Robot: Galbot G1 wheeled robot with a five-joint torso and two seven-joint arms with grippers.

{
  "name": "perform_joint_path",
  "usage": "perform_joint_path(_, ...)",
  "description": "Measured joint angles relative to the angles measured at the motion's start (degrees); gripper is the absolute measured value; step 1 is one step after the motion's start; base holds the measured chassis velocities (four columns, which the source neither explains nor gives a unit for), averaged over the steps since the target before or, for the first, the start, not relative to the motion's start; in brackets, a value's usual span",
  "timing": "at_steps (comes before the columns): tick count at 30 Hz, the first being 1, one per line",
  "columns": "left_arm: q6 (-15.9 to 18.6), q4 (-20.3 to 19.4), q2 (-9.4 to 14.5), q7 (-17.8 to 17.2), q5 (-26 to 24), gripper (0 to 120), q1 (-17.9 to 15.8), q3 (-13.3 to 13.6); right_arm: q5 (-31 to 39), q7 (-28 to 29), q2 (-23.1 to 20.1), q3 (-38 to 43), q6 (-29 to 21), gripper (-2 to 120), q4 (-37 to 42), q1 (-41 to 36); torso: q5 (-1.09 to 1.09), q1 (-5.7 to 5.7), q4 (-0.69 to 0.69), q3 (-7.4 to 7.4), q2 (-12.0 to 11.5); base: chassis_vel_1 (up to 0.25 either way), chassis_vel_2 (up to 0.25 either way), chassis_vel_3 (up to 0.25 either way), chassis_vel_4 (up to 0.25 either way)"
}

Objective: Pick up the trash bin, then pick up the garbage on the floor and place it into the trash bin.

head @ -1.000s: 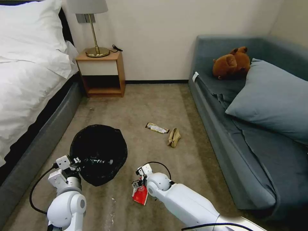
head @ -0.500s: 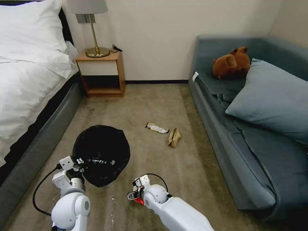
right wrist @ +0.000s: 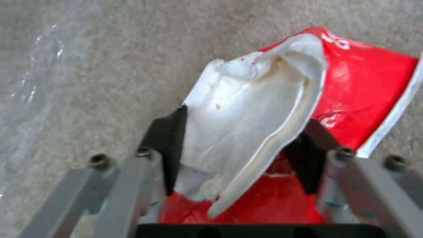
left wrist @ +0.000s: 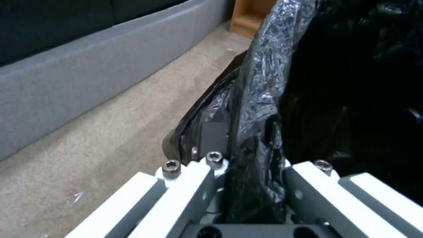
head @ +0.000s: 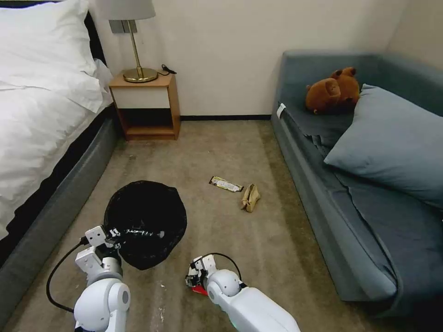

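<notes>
Here, right gripper (right wrist: 238, 158) pinches red-and-white packet (right wrist: 365, 86); lettering unreadable.

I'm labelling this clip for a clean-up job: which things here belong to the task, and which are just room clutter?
Task things:
- round trash bin with crinkly black bag, clamped by left end effector
- red-and-white snack packet, between right end effector fingers
- yellow-black bar wrapper
- crumpled tan paper

Lying about:
- brown teddy bear
- brass lamp
- wooden nightstand

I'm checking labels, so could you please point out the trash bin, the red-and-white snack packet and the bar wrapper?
trash bin (head: 145, 216): head view, black liner inside the bin.
snack packet (right wrist: 365, 82): right wrist view, red outer face.
bar wrapper (head: 225, 184): head view, middle of the wrapper.
</notes>
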Motion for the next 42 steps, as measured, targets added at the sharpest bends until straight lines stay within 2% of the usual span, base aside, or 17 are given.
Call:
perform_joint_path(2,-0.05,0.03,0.02,0.0,-0.04,1,0.05,-0.03,-0.29,-0.13,0.03,0.11,0.35,44,-0.19,0.04,0.0,0.0,0.0,0.0,0.0,0.0,0.0,0.0,0.0)
perform_joint_path(4,-0.19,0.25,0.2,0.0,-0.21,1,0.12,-0.22,-0.58,-0.3,-0.02,0.32,0.82,32,-0.31,0.17,0.0,0.0,0.01,0.0,0.0,0.0,0.0,0.0,0.0)
perform_joint_path(5,-0.19,0.25,0.2,0.0,-0.21,1,0.12,-0.22,-0.58,-0.3,-0.02,0.32,0.82,32,-0.31,0.17,0.0,0.0,0.01,0.0,0.0,0.0,0.0,0.0,0.0)
perform_joint_path(7,-0.3,0.52,0.37,-0.01,-0.37,1,0.07,-0.34,-0.84,-0.38,-0.17,0.34,1.69,22,-0.34,0.16,0.0,0.0,0.01,0.0,0.0,0.0,0.0,0.0,0.0)
perform_joint_path(8,-0.3,0.52,0.37,-0.01,-0.37,1,0.07,-0.34,-0.84,-0.38,-0.17,0.34,1.69,22,-0.34,0.16,0.0,0.0,0.01,0.0,0.0,0.0,0.0,0.0,0.0)
perform_joint_path(10,-0.45,0.82,0.4,-0.01,-0.44,1,-0.08,-0.33,-1.04,-0.66,-0.23,0.5,2.14,10,-0.3,-0.1,0.01,0.0,0.01,0.0,0.0,0.0,0.0,0.0,0.0)
perform_joint_path(11,-0.45,0.82,0.4,-0.01,-0.44,1,-0.08,-0.33,-1.04,-0.66,-0.23,0.5,2.14,10,-0.3,-0.1,0.01,0.0,0.01,0.0,0.0,0.0,0.0,0.0,0.0)
perform_joint_path(13,-0.46,1.12,0.59,-0.02,-0.66,1,-0.23,-0.3,-1.27,-0.96,-0.22,0.71,2.75,1,-0.28,-0.25,0.01,0.0,0.01,0.0,0.0,0.0,0.0,0.0,0.0)
perform_joint_path(28,0.09,1.9,1.58,-0.7,-2.81,1,-1.01,-0.38,-2.79,-2.15,-0.71,4.44,6.0,0,0.82,0.31,0.01,0.0,0.01,0.0,0.0,0.0,0.0,0.0,0.0)
perform_joint_path(31,0.28,2.45,2.45,-0.88,-4.33,1,-1.23,-0.92,-2.09,-1.97,-2.59,8.04,8.29,0,4.81,0.91,0.01,0.0,0.01,0.0,0.0,0.0,0.0,0.0,0.0)
perform_joint_path(37,0.37,2.62,3.19,-0.93,-6.88,1,-1.24,-1.15,0.23,-0.09,-4.47,13.15,8.82,0,11.11,2.13,0.01,0.0,0.01,0.0,0.0,0.0,0.0,0.0,0.0)
perform_joint_path(42,0.62,2.62,3.82,-0.97,-7.35,1,-1.33,-1.13,0.03,0.92,-5.1,17.68,12.82,0,15.39,3.04,0.01,0.0,0.01,0.01,0.0,0.0,0.0,0.0,0.0)
